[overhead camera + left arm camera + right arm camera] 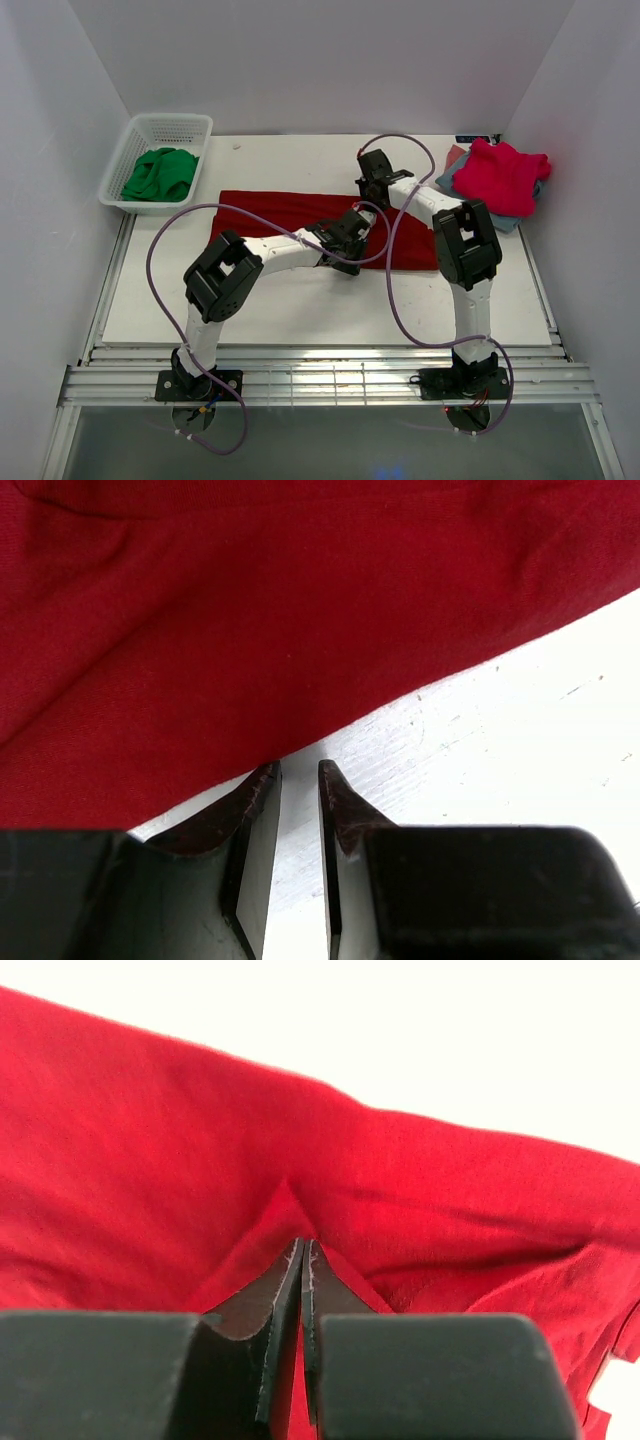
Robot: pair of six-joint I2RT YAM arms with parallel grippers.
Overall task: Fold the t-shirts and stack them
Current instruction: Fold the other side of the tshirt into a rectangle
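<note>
Dark red t-shirt (280, 213) lies stretched long; pink-red t-shirt (502, 175) tops grey-blue t-shirts (447, 182).

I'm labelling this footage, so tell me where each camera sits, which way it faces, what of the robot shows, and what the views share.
Top external: above and behind the bases, looking down on the table, dark red t-shirt, left arm and right arm.
Left wrist: on the left arm, facing the shirt's edge on the table; left gripper slightly open.
Right wrist: on the right arm, close against the shirt; right gripper shut on a fold.
Shared: all three show the dark red t-shirt.
</note>
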